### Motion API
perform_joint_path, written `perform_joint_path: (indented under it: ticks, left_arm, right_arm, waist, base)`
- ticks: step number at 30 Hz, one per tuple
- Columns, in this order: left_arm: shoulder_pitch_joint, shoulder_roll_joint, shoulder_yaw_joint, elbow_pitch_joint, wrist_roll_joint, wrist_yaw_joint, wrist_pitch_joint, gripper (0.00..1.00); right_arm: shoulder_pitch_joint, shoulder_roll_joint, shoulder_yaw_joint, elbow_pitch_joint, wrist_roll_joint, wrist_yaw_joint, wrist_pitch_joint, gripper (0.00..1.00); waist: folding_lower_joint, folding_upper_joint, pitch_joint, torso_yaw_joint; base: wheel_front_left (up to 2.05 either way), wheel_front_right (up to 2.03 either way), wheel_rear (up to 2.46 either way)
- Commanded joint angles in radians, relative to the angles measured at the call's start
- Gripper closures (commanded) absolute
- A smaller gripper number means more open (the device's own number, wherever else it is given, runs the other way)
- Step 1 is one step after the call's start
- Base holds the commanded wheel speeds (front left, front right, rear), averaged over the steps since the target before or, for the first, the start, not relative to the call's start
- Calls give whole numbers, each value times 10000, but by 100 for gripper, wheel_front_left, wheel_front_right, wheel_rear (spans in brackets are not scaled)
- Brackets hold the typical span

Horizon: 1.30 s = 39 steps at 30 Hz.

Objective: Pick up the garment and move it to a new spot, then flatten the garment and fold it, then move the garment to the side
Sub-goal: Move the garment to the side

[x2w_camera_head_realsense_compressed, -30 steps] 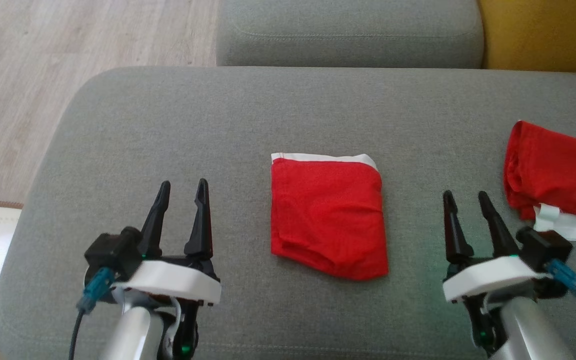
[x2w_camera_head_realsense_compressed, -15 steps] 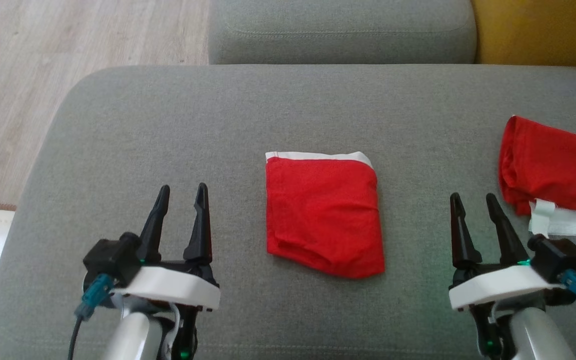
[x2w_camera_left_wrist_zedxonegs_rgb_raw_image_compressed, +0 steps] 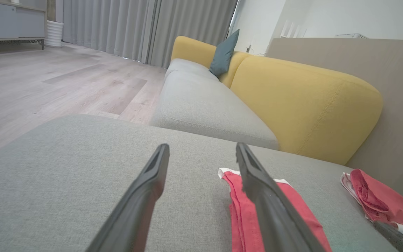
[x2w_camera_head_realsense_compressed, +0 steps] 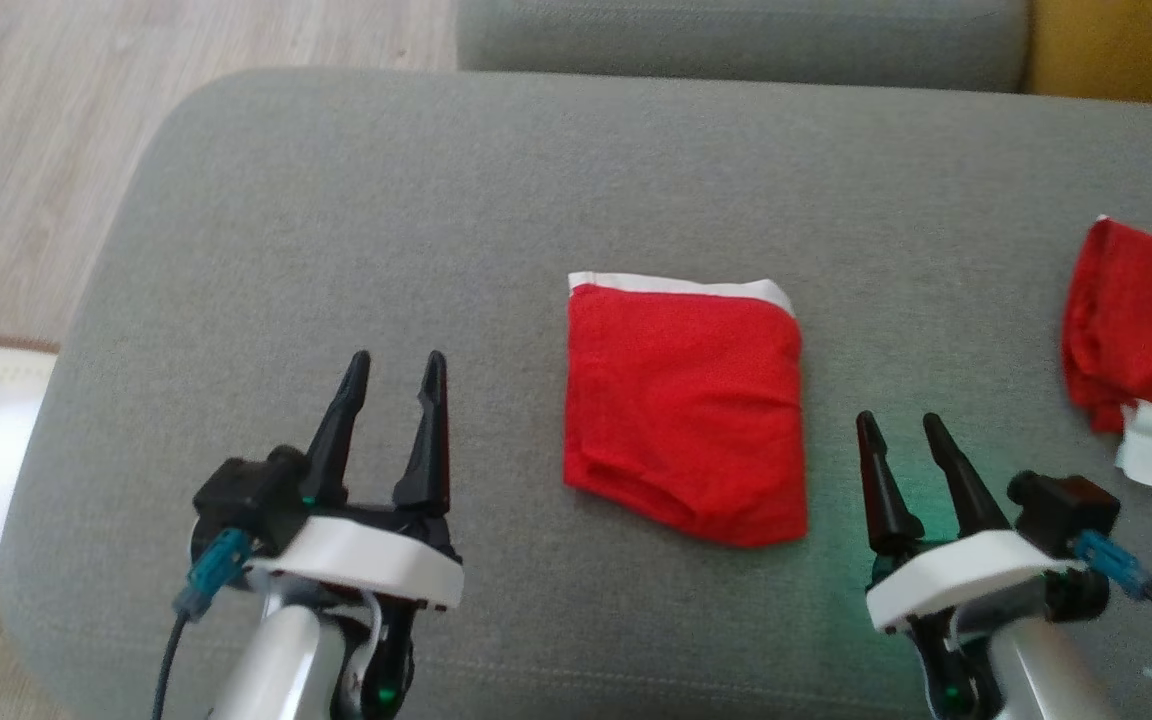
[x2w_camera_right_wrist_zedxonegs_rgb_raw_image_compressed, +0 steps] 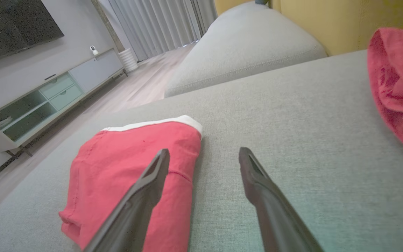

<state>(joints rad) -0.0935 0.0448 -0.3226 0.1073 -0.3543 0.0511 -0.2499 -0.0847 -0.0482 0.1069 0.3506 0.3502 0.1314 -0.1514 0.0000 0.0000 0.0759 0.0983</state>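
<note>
The left gripper was poised over the left part of the broad grey woven-fabric cushion. Its two long, dark, tapered fingers stood spread apart with nothing between them. They pointed away from the robot, rising from a white moulded collar on a pale metallic forearm. In the left wrist view the fingers ran nearly level with the cushion top.

To their right, near the middle of the cushion, lay the folded red cloth garment. It was apart from both grippers and touched by neither. It was folded into a rough rectangle, with a narrow white band along its far edge, soft creases across its face and a rounded, bulging fold along its near edge.

Further right, the right gripper was likewise released and empty. Its fingers leaned slightly to the left and stood just beside the garment's near right corner.

Beyond it, at the cushion's right edge, a second red cloth lay in a folded bundle with a white strip showing at its near side.
</note>
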Motion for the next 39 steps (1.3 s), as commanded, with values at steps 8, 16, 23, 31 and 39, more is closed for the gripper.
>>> perform_joint_path:
  ticks: [8,16,23,31,39]
  left_arm:
    - [-954,54,-22,-141,-31,-104,-118,0]
    - [-1215,54,-114,-92,-91,-84,-118,0]
    - [-1248,54,5,-28,14,-69,-118,0]
    - [-1172,54,184,-96,102,-106,-118,0]
    - [-1240,54,253,-195,129,-131,-118,0]
  right_arm:
    - [-1653,-21,825,1504,803,-7,367,0]
    - [-2452,-20,1255,3018,795,-7,523,0]
    - [-3151,-20,1643,3923,344,-7,147,100]
    - [-3771,-167,1008,3810,-2053,-7,-469,100]
    - [-4237,-2018,1245,2135,-3463,-7,365,100]
  waist:
    - [0,0,948,765]
    - [0,0,1287,1032]
    - [0,0,1246,796]
    - [0,0,975,-120]
    - [0,0,1088,-1192]
  base:
    - [0,0,0]
    - [0,0,0]
    - [0,0,0]
    - [0,0,0]
    - [0,0,0]
